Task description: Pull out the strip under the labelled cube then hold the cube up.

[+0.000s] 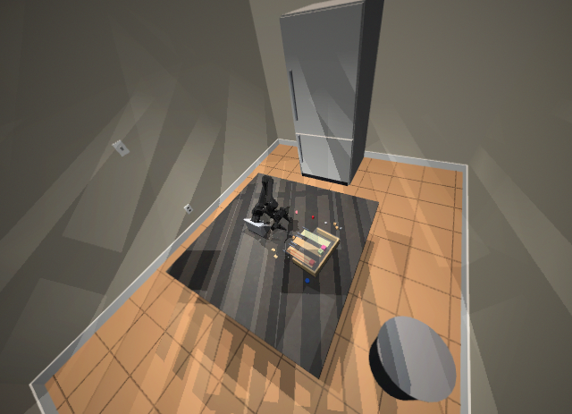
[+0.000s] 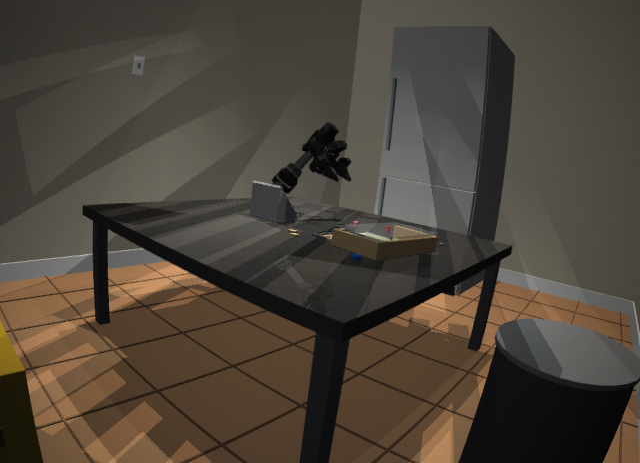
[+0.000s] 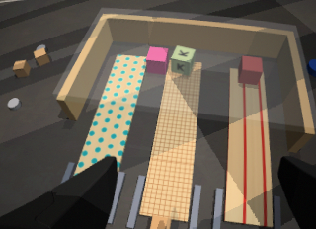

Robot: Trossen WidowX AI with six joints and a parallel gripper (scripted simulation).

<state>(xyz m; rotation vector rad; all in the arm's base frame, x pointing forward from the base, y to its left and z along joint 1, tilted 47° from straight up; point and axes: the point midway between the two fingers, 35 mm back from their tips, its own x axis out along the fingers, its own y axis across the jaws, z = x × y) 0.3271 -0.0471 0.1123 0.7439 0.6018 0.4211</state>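
In the wrist view an open-fronted wooden tray (image 3: 197, 26) (image 1: 318, 268) (image 2: 382, 249) holds three strips side by side. The labelled green cube (image 3: 182, 61) rests on the far end of the middle, grid-patterned strip (image 3: 174, 144), whose tab (image 3: 158, 225) sticks out at the near end. A pink cube (image 3: 157, 59) sits beside the teal-dotted strip (image 3: 115, 111) at the left. A red cube (image 3: 251, 69) sits on the red-lined strip (image 3: 251, 150) at the right. My gripper (image 3: 199, 166) (image 1: 281, 217) (image 2: 338, 169) is open and empty, high above the table, before the tray's open side.
Two small wooden blocks (image 3: 22, 69) and a grey disc (image 3: 12, 103) lie left of the tray, and a blue disc (image 3: 312, 66) (image 2: 355, 256) lies to its right. Grey rails (image 3: 137, 199) separate the strip ends. The arm's base (image 2: 271, 202), a fridge (image 2: 439, 127) and a round bin (image 2: 553, 386) are nearby.
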